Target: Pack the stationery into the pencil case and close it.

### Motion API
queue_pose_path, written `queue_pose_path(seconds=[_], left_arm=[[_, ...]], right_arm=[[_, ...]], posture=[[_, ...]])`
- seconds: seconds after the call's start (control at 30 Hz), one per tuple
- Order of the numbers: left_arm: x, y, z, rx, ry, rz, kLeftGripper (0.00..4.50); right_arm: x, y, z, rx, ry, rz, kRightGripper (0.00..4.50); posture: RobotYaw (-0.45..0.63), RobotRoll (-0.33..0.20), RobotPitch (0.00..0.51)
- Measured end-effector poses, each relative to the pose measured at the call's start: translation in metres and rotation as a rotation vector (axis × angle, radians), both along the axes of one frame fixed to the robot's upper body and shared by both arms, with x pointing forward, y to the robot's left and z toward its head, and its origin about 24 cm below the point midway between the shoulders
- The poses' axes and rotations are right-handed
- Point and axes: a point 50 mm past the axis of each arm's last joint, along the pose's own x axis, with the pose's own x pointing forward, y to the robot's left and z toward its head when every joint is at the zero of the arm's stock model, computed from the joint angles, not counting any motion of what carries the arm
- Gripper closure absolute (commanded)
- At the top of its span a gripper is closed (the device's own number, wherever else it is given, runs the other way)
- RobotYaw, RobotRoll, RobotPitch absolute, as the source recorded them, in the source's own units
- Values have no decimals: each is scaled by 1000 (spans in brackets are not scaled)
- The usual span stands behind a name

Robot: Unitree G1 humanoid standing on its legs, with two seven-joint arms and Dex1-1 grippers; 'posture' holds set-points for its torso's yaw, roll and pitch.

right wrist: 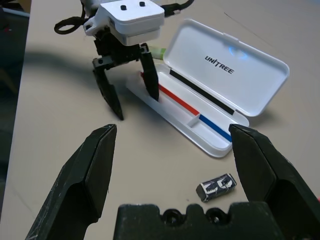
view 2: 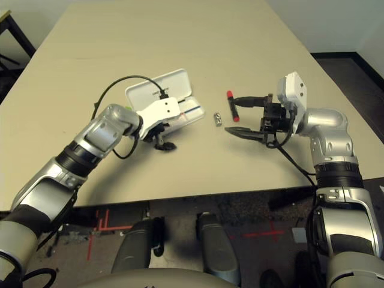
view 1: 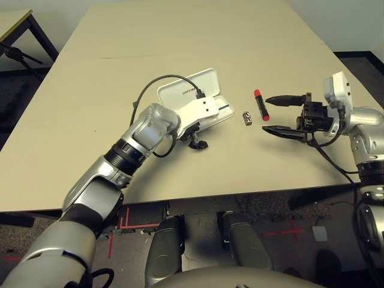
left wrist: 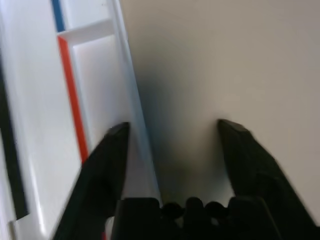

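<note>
Pale wood table (view 1: 198, 36) over dark floor. Open pencil case (right wrist: 220, 75) lies mid-table; my left gripper (right wrist: 127, 95) straddles its near wall, fingers parted, holding nothing I can see. Right gripper (view 1: 282, 116) gapes empty beside the red marker (view 1: 260, 104), with the metal piece (right wrist: 216, 185) between marker and case. Packing is underway; next I grasp the case's near wall.

On the table (view 1: 90, 108), the open pencil case (view 1: 198, 96) lies left of the metal piece (view 1: 246, 118) and marker (view 1: 261, 104).

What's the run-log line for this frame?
case: open | left gripper: open, straddling case edge | right gripper: open, empty | marker, metal piece: on table
</note>
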Motion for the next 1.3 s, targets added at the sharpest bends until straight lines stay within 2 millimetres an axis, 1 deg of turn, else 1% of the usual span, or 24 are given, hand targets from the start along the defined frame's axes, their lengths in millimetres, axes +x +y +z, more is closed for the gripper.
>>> queue_pose_path(seconds=[0.1, 0.23, 0.27, 0.47, 0.67, 0.87, 1.0, 1.13, 1.3], left_arm=[[2, 2, 1, 19, -5, 19, 2956], [6, 6, 3, 40, -25, 31, 4384], [6, 6, 4, 39, -28, 28, 4450], [6, 9, 5, 47, -44, -24, 4450], [0, 13, 5, 65, -70, -95, 4450], [-9, 20, 5, 84, -73, -163, 4450], [-21, 26, 4, 100, -81, -252, 4450], [-28, 25, 3, 99, -89, -311, 4450], [-38, 20, 10, 97, -105, -374, 4450]], right_arm=[[-1, 0, -1, 4, 15, 22, 0], [-2, 0, -1, 8, 32, 30, 0], [-2, -1, -1, 5, 34, 32, 0], [-2, -1, 1, 2, 34, 34, 0], [-2, -3, 2, 1, 33, 27, 0], [-2, -8, 1, 22, 64, 29, 0], [-1, -12, 1, 32, 76, 13, 0], [0, -22, -5, 51, 116, -29, 0], [-1, -30, -6, 45, 131, -60, 0]], posture=[[-167, 0, 161], [-169, 0, 162], [-170, 0, 161], [-168, 0, 162], [-161, 0, 160], [-150, 0, 160], [-142, 0, 159], [-137, 0, 159], [-134, 0, 157]])
